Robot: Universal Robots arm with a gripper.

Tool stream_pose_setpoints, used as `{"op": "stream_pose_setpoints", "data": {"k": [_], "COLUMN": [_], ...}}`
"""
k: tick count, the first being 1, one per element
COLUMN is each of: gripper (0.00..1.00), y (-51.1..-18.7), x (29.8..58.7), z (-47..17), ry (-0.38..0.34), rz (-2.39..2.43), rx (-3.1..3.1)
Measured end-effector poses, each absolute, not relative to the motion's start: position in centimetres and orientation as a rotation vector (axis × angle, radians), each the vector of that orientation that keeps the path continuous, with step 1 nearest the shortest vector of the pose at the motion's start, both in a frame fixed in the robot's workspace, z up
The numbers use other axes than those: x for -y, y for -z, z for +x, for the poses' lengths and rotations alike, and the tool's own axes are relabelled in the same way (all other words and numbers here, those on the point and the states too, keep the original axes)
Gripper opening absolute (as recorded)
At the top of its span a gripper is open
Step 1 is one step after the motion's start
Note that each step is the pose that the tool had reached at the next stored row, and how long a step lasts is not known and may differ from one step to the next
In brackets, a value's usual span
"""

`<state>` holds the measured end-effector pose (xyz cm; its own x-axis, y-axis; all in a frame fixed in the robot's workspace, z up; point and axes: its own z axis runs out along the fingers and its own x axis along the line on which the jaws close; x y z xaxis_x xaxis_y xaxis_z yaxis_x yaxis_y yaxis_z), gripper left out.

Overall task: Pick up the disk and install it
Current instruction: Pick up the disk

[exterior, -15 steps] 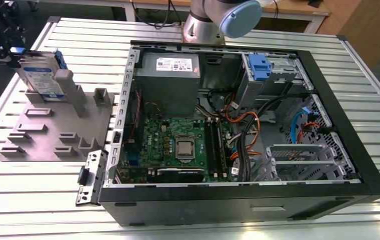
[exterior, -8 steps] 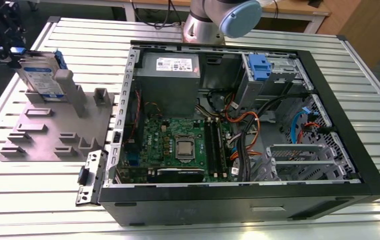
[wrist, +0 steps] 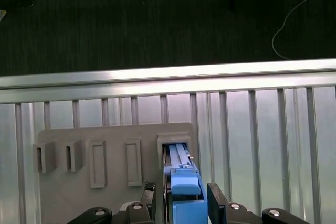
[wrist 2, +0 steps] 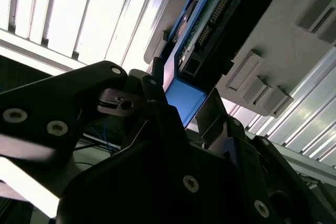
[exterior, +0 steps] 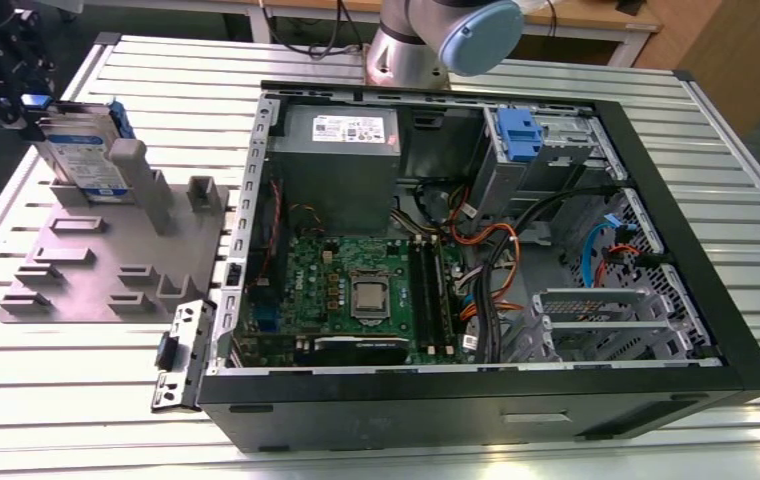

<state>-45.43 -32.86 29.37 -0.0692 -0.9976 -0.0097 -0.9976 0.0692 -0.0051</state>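
The disk (exterior: 87, 150) stands on edge in a slot of the grey fixture plate (exterior: 100, 270), at the exterior view's left, outside the computer case. It is silver with a white-and-blue label and a blue carrier. My gripper (exterior: 31, 105) sits at its upper blue end. In both wrist views the black fingers (wrist: 216, 200) straddle that blue end (wrist: 182, 182) (wrist 2: 184, 98). My gripper (wrist: 181, 199) (wrist 2: 181, 103) is part shut, and the disk rests in its slot.
The open computer case (exterior: 487, 230) lies on the slatted metal table, with the grey power supply (exterior: 340, 130) and a blue-tabbed carrier (exterior: 519, 135) inside it. The arm's base (exterior: 420, 40) stands behind the case. The table's edge (wrist: 168, 80) and dark floor lie just beyond the fixture.
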Motion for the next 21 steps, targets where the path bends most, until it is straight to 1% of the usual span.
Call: {"op": "stream_pose_setpoints", "data": {"k": [13,14,15,16,21], "gripper": [0.51,0.43,0.43,0.37,0.37], "y": [-29.09,-29.08,-29.08,-29.08,-29.07], "x": [32.65,32.66,32.65,32.65,32.66], "z": [-45.43,-45.43,-45.43,-45.43,-45.43], "ry": [-0.005,-0.005,-0.005,-0.004,-0.001], "rz": [-2.136,-2.136,-2.136,-2.136,-2.137], "rx": [-2.289,-2.289,-2.289,-2.289,-2.29]}}
